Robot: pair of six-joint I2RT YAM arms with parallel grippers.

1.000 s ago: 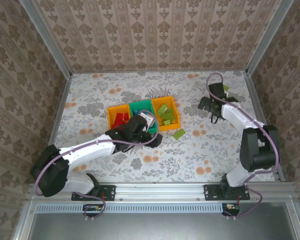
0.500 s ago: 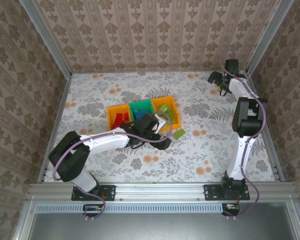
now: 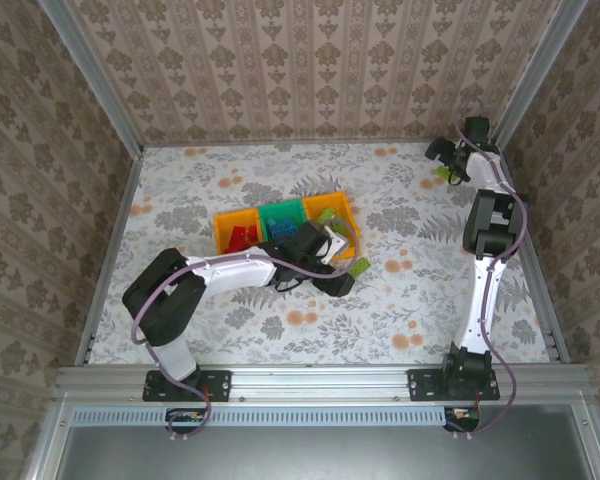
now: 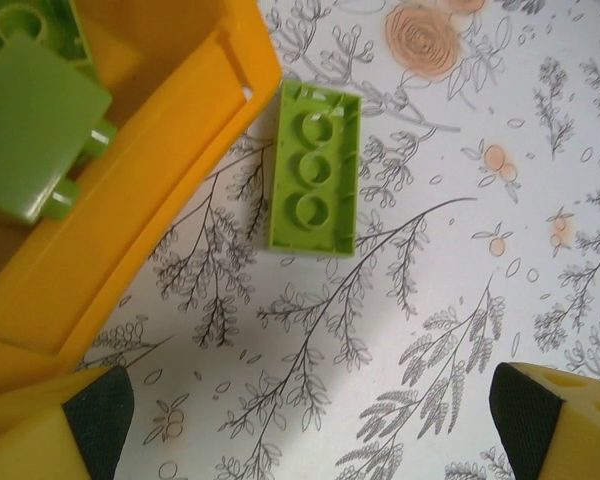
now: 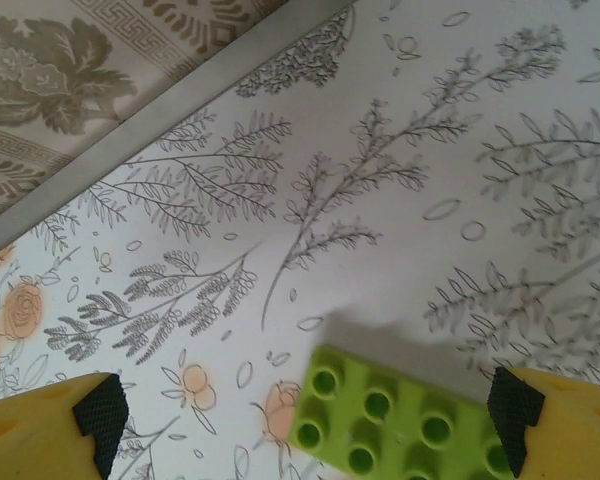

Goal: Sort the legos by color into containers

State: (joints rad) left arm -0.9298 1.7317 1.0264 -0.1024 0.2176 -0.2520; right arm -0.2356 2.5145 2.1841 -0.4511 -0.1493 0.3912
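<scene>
My fingers stand spread wide, one tip at each lower corner. Between them a lime green lego lies studs-up on the floral counter, near the metal rail along the counter's edge.

The desk is covered by a matt sheet with a printed flower pattern, smooth and without shine. The bin is made of smooth orange-yellow plastic with a light gloss. The brick is of lime plastic, smooth and a little shiny. On the left tool, yellow plastic fingers are fitted with black matt pads. The rail is of dull grey metal, and the wall is papered, matt.
</scene>
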